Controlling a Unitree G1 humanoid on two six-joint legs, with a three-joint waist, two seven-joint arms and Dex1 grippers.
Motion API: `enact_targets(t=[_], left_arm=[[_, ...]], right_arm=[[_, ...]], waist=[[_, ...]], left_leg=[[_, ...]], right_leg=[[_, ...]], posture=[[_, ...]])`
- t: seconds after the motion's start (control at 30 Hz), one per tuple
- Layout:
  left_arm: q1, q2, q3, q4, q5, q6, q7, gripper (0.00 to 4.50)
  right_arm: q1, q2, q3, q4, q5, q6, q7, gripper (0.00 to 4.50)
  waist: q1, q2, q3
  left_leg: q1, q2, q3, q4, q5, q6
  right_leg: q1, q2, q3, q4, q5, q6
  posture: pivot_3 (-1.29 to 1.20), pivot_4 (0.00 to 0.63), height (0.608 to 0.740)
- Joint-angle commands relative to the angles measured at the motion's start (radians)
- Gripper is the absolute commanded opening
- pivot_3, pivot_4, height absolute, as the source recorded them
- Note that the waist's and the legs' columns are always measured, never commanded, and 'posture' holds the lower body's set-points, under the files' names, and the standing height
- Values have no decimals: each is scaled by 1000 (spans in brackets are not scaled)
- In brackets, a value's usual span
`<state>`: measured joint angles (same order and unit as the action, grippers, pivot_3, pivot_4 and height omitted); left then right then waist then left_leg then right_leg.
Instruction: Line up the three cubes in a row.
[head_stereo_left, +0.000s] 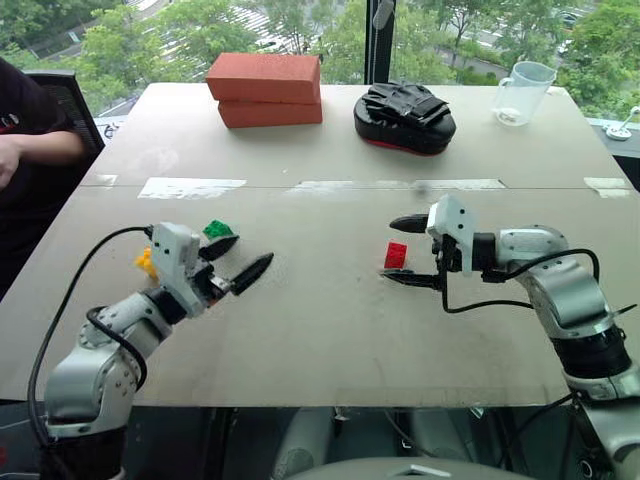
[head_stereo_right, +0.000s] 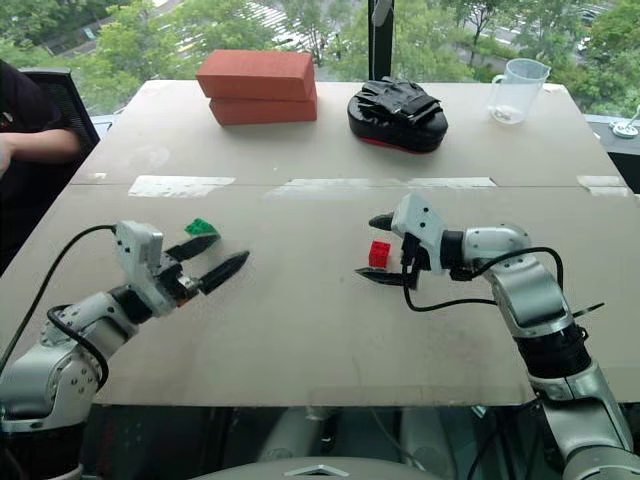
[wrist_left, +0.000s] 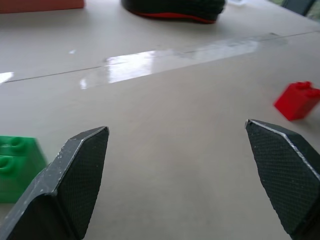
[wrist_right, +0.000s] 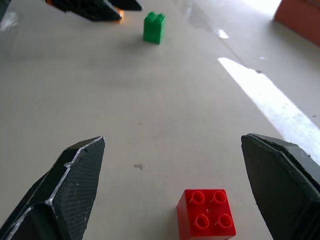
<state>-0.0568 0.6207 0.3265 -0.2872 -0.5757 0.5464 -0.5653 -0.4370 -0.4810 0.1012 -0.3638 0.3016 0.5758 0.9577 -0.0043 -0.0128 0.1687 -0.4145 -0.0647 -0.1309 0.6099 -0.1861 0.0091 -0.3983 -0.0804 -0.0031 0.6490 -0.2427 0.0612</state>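
The red cube sits alone on the table, free of any grip; take it as the landmark. The green cube lies well to its left and slightly farther back; the yellow cube is farther left again, half hidden behind the left arm, so no row exists yet.

The right gripper hovers just beside the red cube with jaws spread wide and empty, one finger above it, one low by the tabletop; a careless swing of that lower finger could knock the cube askew. The left gripper, also wide and empty, points toward the red cube from just in front of the green one; closing in blind could nudge the green cube, or shove the hidden yellow one toward the table's edge.
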Motion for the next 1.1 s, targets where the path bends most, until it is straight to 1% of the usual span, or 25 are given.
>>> enact_targets(t=[0.03, 0.1, 0.17, 0.27, 0.4, 0.43, 0.47, 0.6, 0.7, 0.77, 0.8, 0.83, 0.87, 0.93, 0.97, 1.03, 1.07, 1.1], left_arm=[[-82, -4, 13, 49, 74, 42, 142, 4500], [-121, 7, -3, 74, 96, 70, 164, 4500], [-163, 27, -20, 115, 119, 86, 162, 4500], [-236, 87, -65, 205, 160, 101, 111, 4500], [-324, 205, -151, 343, 200, 91, -56, 4500], [-346, 227, -171, 383, 221, 62, -91, 4500], [-369, 243, -189, 423, 237, 42, -121, 4500], [-445, 287, -292, 565, 288, 59, -259, 4500], [-481, 279, -334, 636, 322, 46, -298, 3651], [-502, 263, -339, 667, 331, 31, -310, 2783], [-510, 257, -340, 679, 337, 25, -313, 2128], [-515, 253, -341, 688, 344, 11, -320, 1664], [-519, 248, -341, 695, 349, -8, -327, 1292], [-525, 232, -325, 675, 320, -38, -380, 1328], [-525, 222, -315, 644, 287, -63, -434, 1328], [-535, 208, -313, 566, 210, -45, -555, 1328], [-542, 207, -338, 534, 199, -51, -616, 1328], [-551, 204, -393, 504, 216, -94, -697, 1328]], right_arm=[[86, 23, -83, -256, 152, 20, -50, 4480], [143, 0, -102, -340, 193, 31, -61, 4480], [173, -17, -121, -382, 229, 49, -80, 4480], [213, -56, -144, -412, 254, 55, -102, 4480], [249, -119, -165, -429, 270, 47, -111, 4480], [253, -128, -169, -433, 276, 45, -113, 4480], [258, -136, -172, -437, 282, 41, -114, 4480], [284, -175, -175, -447, 271, 18, -119, 4480], [303, -193, -187, -457, 273, 12, -132, 4500], [313, -204, -195, -465, 277, 9, -141, 4500], [318, -208, -200, -469, 280, 9, -146, 4500], [323, -212, -204, -474, 283, 9, -152, 4500], [327, -214, -207, -478, 286, 9, -158, 4500], [340, -219, -213, -488, 290, 10, -170, 4500], [348, -221, -218, -494, 292, 10, -176, 4500], [366, -224, -231, -505, 299, 13, -188, 4500], [377, -227, -239, -511, 304, 15, -194, 4500], [392, -228, -253, -518, 311, 23, -207, 4500]], waist=[[1, -1, 0], [1, -1, -1], [1, -1, -1], [0, -2, 0], [-6, -2, 0], [-7, -3, 0], [-9, -2, 0], [-8, -3, 0], [-8, -3, 0], [-7, -4, 1], [-7, -5, 1], [-7, -5, 1], [-6, -5, 1], [-6, -5, 1], [-6, -6, 1], [-2, -7, 2], [0, -8, 3], [1, -9, 3]], left_leg=[[0, 0, -1, 0, 0, 0], [0, 0, 0, 0, 0, 0], [0, -1, 1, 0, 0, 0], [0, -1, 1, 1, 0, 0], [0, 0, 1, 1, 0, 0], [0, 0, 1, 1, 0, 0], [0, 0, 2, 1, 0, 0], [0, 0, 2, 0, 0, 0], [-1, 0, 2, 0, 0, 0], [-1, 0, 2, 0, 0, 0], [-1, 0, 2, 0, 0, 0], [-1, 0, 1, 0, 0, 0], [-1, 0, 1, 0, 0, 0], [-1, 0, 1, 0, 0, 0], [-1, 0, 1, 0, 0, 0], [-2, 0, 1, 1, 0, 0], [-2, 0, 1, 1, 0, 0], [-3, 0, 1, 1, 0, 0]], right_leg=[[0, 0, 0, 0, 0, 0], [0, 0, 0, 0, 0, 0], [0, 0, 1, -1, 0, 1], [0, 0, 0, -1, 1, 1], [0, 1, 0, 0, 0, 1], [0, 1, 0, 0, 0, 1], [0, 1, 0, 0, 0, 1], [0, 1, 0, -1, 0, 1], [0, 0, 0, -2, 0, 1], [0, 0, 0, -2, 0, 1], [0, 0, 0, -2, 0, 1], [0, 0, -1, -2, 0, 1], [0, 0, -1, -2, 0, 1], [0, -1, -1, -2, 0, 1], [0, -1, -1, -2, 0, 1], [0, -1, -1, -2, 0, 1], [0, -2, -1, -2, 0, 1], [0, -5, -1, -2, 0, 1]], posture=[[0, 150, 740], [0, 150, 740], [0, 150, 740], [0, 150, 740], [0, 150, 740], [0, 150, 740], [0, 150, 740], [0, 150, 740], [0, 150, 740], [0, 150, 740], [0, 150, 740], [0, 150, 740], [0, 150, 740], [0, 150, 740], [0, 150, 740], [0, 150, 740], [0, 150, 740], [0, 150, 740]])
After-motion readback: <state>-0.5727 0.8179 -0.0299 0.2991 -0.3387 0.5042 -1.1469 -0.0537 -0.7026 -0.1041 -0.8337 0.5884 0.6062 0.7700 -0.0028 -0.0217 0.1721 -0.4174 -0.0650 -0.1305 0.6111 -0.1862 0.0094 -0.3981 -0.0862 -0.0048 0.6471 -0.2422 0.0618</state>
